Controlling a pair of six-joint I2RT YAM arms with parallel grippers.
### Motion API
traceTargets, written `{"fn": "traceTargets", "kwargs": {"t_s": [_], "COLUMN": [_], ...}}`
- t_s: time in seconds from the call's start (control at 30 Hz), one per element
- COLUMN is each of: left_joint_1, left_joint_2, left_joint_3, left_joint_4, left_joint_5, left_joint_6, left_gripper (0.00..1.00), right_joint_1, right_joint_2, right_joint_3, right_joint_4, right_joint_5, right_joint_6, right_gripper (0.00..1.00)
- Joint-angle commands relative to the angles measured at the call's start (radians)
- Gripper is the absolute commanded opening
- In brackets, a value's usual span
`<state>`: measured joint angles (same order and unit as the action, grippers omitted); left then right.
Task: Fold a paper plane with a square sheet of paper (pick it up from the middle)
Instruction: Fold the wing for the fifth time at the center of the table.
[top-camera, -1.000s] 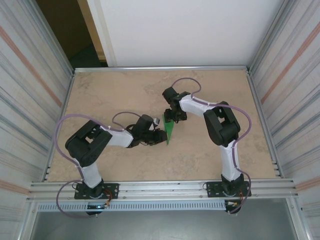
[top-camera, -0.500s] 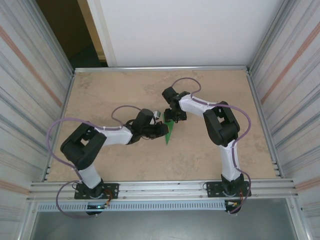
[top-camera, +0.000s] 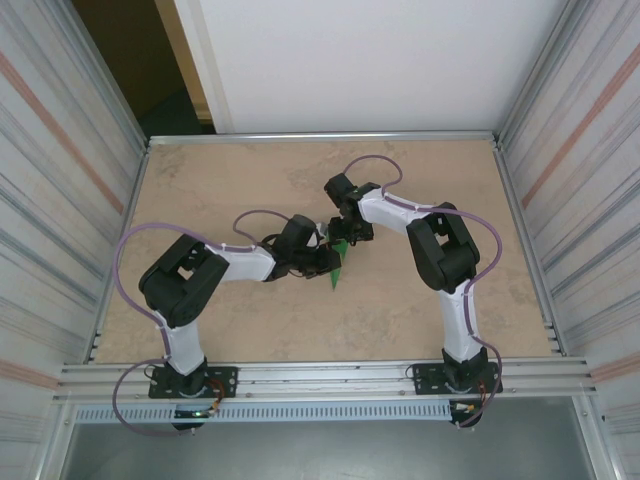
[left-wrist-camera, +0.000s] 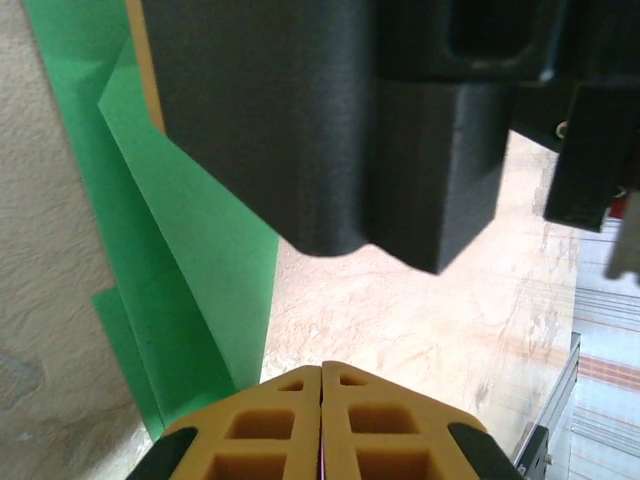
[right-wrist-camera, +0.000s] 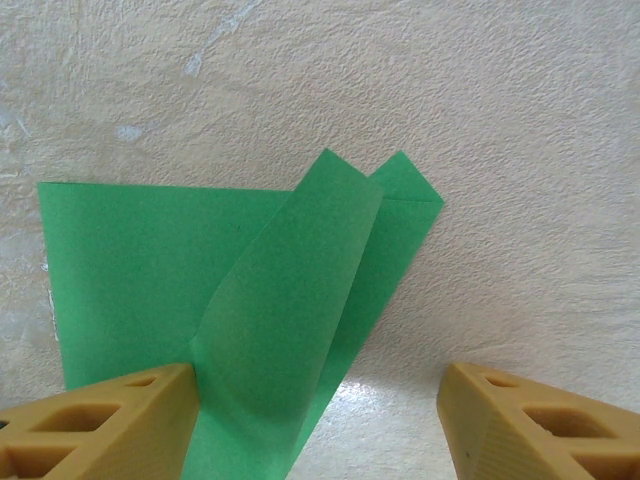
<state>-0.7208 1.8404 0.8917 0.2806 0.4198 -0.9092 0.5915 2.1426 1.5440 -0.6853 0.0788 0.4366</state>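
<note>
The left tool has its two yellow fingers pressed flat together with only a hairline seam between them. Whether a fold of paper is nipped in that seam cannot be told. The sheet of paper, bright green and plain, lies on the bench just left of these fingers in the left wrist view, and one lower corner slips out of sight behind the finger on that side. The right tool stands with its fingers well apart, clamped on nothing. In its own view the sheet spreads flat from the left with a loose flap curling up off it. The foot of that flap touches the inner corner of the finger at the left of that view, while the other finger stands clear over bare bench. From above, the two tools meet almost tip to tip near the middle of the bench, the right one on the far side, with the paper under and between them. Only a slim green sliver pointing toward the near edge shows there, and the tools cover the rest. In the left wrist view a black housing hangs close in front and blocks the far part of the sheet. In the right wrist view the frame's bottom edge cuts off the sheet's near edge and most of both fingers.
</note>
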Motion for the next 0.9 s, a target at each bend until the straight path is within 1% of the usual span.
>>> {"fn": "traceTargets", "kwargs": {"t_s": [0.0,0.23,0.37,0.7,0.87], "left_joint_1": [0.001,0.001,0.002,0.001,0.001], "left_joint_2": [0.023,0.026,0.026,0.032,0.045], "left_joint_3": [0.003,-0.017,-0.03,-0.048,-0.048], "left_joint_4": [-0.021,-0.035,-0.039,-0.038,-0.044], "left_joint_5": [-0.015,-0.036,-0.048,-0.055,-0.053], "left_joint_6": [0.01,-0.007,-0.015,-0.021,-0.027], "left_gripper": [0.08,0.06,0.05,0.03,0.03], "right_joint_1": [-0.015,-0.016,-0.014,-0.013,-0.016], "right_joint_2": [0.18,0.177,0.175,0.174,0.149], "right_joint_3": [-0.081,-0.081,-0.084,-0.087,-0.08], "right_joint_4": [-0.06,-0.06,-0.057,-0.059,-0.062], "right_joint_5": [-0.03,-0.033,-0.034,-0.037,-0.061], "right_joint_6": [0.029,0.025,0.019,0.016,0.018], "right_gripper": [0.65,0.66,0.68,0.69,0.69]}}
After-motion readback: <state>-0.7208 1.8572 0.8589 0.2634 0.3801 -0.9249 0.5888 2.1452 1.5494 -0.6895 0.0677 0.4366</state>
